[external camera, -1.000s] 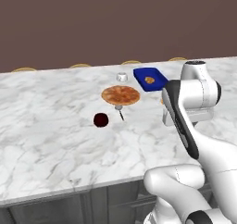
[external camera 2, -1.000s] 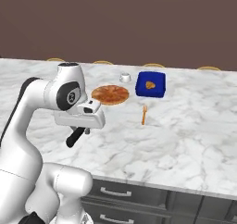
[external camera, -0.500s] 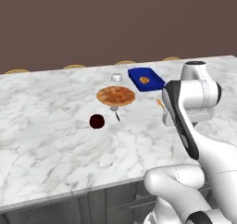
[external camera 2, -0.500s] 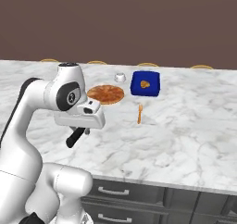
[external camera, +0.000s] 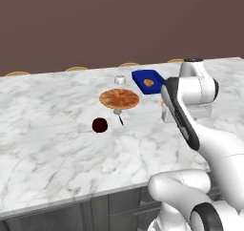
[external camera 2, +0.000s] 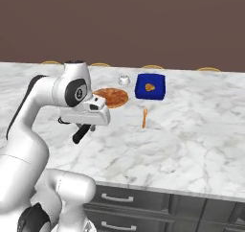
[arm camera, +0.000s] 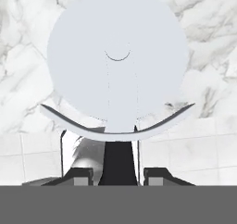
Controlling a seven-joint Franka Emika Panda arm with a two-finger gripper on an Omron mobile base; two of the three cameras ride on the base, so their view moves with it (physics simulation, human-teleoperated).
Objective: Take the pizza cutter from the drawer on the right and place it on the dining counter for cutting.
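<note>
Pizza cutter (arm camera: 118, 79) at frame centre in the hand view, dark handle visible between the gripper (arm camera: 119, 174) fingertips, wheel above white marble. Dining counter (external camera 2: 191, 140) across mid-frame, bearing pizza (external camera: 119, 99), dark red ball (external camera: 99, 125), blue tray (external camera 2: 150, 86).

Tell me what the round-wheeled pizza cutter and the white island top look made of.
The silver-wheeled pizza cutter: wheel likely metal, pale, smooth and evenly grey; thin handle dark, perhaps plastic. The white grey-veined dining counter: apparently marble, judging by the veining; finish smooth.
</note>
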